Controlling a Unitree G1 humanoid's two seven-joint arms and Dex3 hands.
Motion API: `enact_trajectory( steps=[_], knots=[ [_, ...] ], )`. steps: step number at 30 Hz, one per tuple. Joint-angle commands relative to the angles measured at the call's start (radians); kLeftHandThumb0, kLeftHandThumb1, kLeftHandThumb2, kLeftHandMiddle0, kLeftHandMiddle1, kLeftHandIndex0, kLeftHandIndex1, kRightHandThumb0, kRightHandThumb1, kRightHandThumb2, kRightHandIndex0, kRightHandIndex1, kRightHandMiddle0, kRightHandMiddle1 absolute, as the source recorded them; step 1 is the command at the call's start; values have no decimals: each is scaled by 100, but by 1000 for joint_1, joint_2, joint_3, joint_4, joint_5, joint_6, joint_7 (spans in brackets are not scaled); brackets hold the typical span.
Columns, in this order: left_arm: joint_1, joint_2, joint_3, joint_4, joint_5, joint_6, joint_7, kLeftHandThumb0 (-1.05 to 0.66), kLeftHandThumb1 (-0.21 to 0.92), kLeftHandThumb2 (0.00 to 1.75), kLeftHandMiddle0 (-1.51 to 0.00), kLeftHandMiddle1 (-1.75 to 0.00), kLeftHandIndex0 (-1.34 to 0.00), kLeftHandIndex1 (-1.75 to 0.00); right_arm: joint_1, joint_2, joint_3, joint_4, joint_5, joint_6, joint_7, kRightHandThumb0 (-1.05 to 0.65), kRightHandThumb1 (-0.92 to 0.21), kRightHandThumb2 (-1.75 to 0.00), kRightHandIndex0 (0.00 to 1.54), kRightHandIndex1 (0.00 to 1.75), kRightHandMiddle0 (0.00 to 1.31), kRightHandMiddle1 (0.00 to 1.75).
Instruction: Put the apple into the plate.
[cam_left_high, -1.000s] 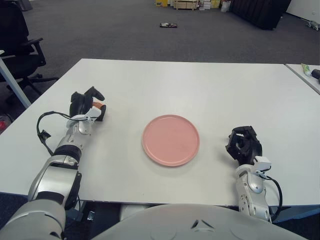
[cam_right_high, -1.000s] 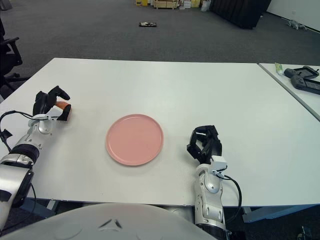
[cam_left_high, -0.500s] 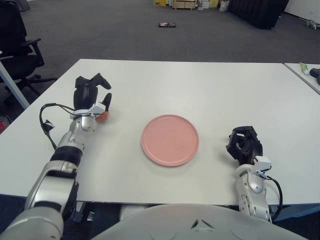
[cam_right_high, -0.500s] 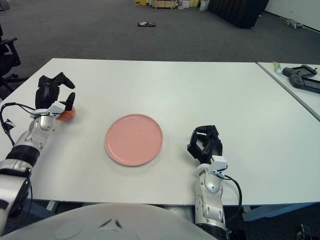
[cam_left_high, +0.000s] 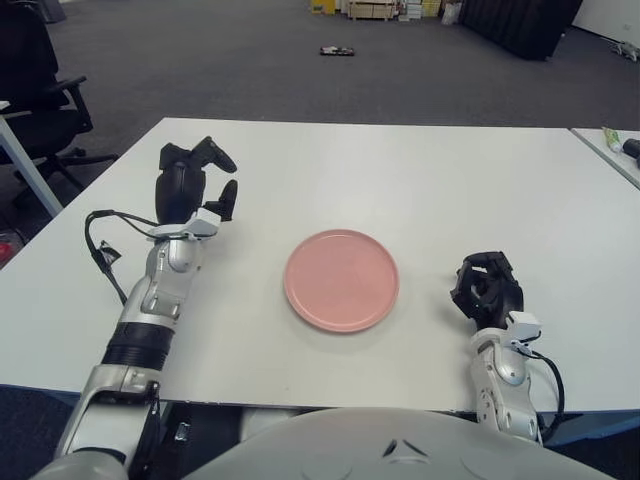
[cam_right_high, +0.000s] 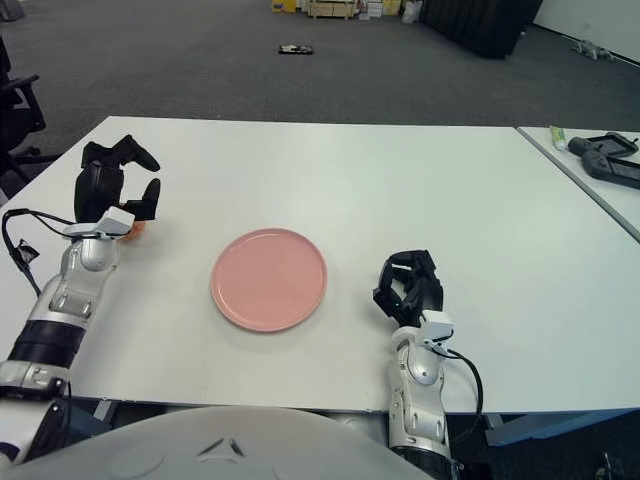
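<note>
Here the left hand (cam_right_high: 115, 190) stands raised over the apple (cam_right_high: 137, 227), fingers loosely spread and gripping nothing.
Only an orange sliver of the apple peeks out low at the hand's inner side, toward the plate, in the right eye view; in the left eye view the hand hides it altogether. The pink plate (cam_left_high: 341, 279) lies well apart on the hand's inner side, in the middle of the white table (cam_left_high: 400, 170). By my reading, the step in hand is the pickup: the fruit is not yet secured, so the next move calls for lowering, closing around it, then carrying it across to the plate. Too little of the apple shows to tell which way it points or where its long axis runs. The right hand (cam_left_high: 487, 290), fingers curled on nothing, shows to the right of the plate.
</note>
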Motion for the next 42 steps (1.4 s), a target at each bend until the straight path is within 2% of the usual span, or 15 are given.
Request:
enact_trajectory(
  steps=[1,5,9,14,16,18,20,21,23,25,26,29,33,39,42],
  knots=[
    [7,4,4,-22,17,-3,-27,-50,25,140,-131,-175,-66,-175,-17,6,2,8,-5,1,-8,-41,-56,-101,73,175,42,175],
    [6,27,-3,-23,27,11,-86,-50,24,142,-132,-175,-67,-175,-19,7,4,9,-9,2,-11,-41,-56,-101,73,175,42,175],
    [-29,91,-27,31,71,21,-176,-50,23,142,-132,-175,-67,-175,-20,7,5,7,-4,8,-7,-41,-57,-101,73,175,42,175],
    [-168,177,-90,330,165,-3,-193,-51,22,143,-131,-175,-69,-175,-20,7,6,7,-4,11,-8,-41,-57,-101,74,175,42,175],
    [-189,191,-108,376,194,18,-197,-50,26,138,-117,-175,-65,-175,-20,7,6,8,-3,10,-9,-41,-57,-100,74,175,42,175],
    [-188,203,-118,362,216,63,-225,-48,31,132,-94,-175,-61,-175,-19,11,5,7,1,7,-9,-41,-57,-100,73,175,42,175],
    [-191,216,-128,349,234,119,-270,-45,41,119,-58,-175,-53,-175,-18,15,5,5,6,3,-10,-41,-57,-100,73,175,42,175],
    [-192,220,-131,344,240,142,-288,-56,40,113,-37,-173,-34,-167,-18,17,5,4,7,2,-10,-41,-57,-100,73,175,42,175],
    [-186,223,-133,317,245,194,-328,-67,40,104,-19,-162,-17,-152,-16,18,6,1,8,3,-11,-41,-57,-100,73,175,41,175],
    [-179,225,-133,294,245,227,-352,-73,42,98,-10,-151,-9,-141,-14,18,7,-1,7,4,-12,-41,-57,-100,73,175,41,175],
    [-170,226,-128,280,242,249,-367,-76,43,94,-6,-138,-6,-127,-12,17,8,-2,7,5,-12,-41,-57,-100,73,175,41,175],
    [-158,221,-120,253,231,308,-399,-81,46,85,-2,-95,-1,-78,-7,14,9,-1,7,8,-11,-41,-57,-100,72,175,42,175],
    [-143,211,-108,249,204,338,-403,-82,47,82,0,-62,0,-44,-6,12,10,1,6,9,-10,-41,-57,-100,72,175,42,175],
    [-148,177,-94,406,157,275,-293,-84,44,83,0,-38,0,-19,-8,10,12,3,5,7,-7,-41,-57,-100,73,175,42,175],
    [-177,157,-78,543,116,197,-223,-87,42,85,0,-33,0,-13,-7,7,12,3,3,7,-6,-41,-57,-101,73,175,42,175]
  ],
)
